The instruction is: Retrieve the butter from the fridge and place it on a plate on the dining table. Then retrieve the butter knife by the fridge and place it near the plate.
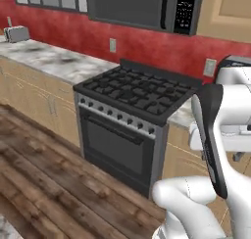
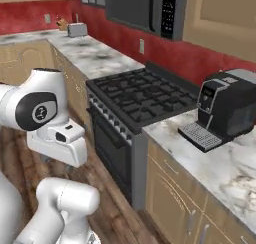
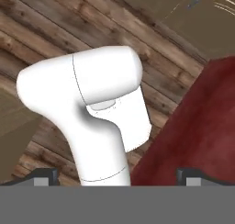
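Step in hand, judging from the scene: still the approach/search leg before any fridge work. None of the task items are visible from where the base sits, so where the butter is can't be told; presumably it's inside the fridge.

Base cams face a black gas range with dark grates point(image 1: 139, 93) set in a grey-veined white marble surface point(image 1: 49, 59) over tan wood cabinets point(image 1: 44, 103), red wall behind. A dark over-range microwave point(image 1: 142, 8) hangs above. A small silver toaster point(image 1: 16, 34) sits at the far end of the surface, and a black coffee machine point(image 2: 227, 108) is just beside the range on the other side. Floor is brown wood plank point(image 1: 34, 184).

Arm is folded in close over the base. Claw point(image 3: 117, 177): two dark tips wide apart at the bottom of hand cam, nothing between them, so released and empty. Hand cam looks down at the arm's own white link, wood floor and a dark red surface.

Next move calls for: drive/turn the base until the fridge comes into view, stop within reach of its bar handle, unfold the arm, then pull the door. Keep the arm tucked while driving; the range and cabinets are near.
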Controlling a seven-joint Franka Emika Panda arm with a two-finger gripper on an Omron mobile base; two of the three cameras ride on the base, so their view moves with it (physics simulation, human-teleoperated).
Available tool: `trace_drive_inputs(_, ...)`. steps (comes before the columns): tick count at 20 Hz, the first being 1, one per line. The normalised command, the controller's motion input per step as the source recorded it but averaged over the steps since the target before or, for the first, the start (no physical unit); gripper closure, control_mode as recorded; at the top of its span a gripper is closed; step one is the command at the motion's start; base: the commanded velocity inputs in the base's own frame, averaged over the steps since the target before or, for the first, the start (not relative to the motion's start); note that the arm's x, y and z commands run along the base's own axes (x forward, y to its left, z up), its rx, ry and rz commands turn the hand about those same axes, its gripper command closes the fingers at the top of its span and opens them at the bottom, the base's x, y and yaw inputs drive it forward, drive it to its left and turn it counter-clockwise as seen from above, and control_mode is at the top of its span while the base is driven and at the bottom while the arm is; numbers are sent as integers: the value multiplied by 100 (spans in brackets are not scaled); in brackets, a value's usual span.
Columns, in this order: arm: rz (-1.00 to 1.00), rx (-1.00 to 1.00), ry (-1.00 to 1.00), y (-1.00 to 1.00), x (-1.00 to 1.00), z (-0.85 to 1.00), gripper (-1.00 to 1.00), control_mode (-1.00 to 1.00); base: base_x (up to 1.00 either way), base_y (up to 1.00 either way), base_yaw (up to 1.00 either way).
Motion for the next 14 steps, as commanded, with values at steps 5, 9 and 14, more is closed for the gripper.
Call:
trace_drive_inputs(5, 0, 0, 0, 0, 0, 0, -100, 100, 22, -25, 81)
trace_drive_inputs(9, 0, 0, 0, 0, 0, 0, -100, 100, 21, -18, 82)
trace_drive_inputs(14, 0, 0, 0, 0, 0, 0, -100, 100, 33, -6, 76)
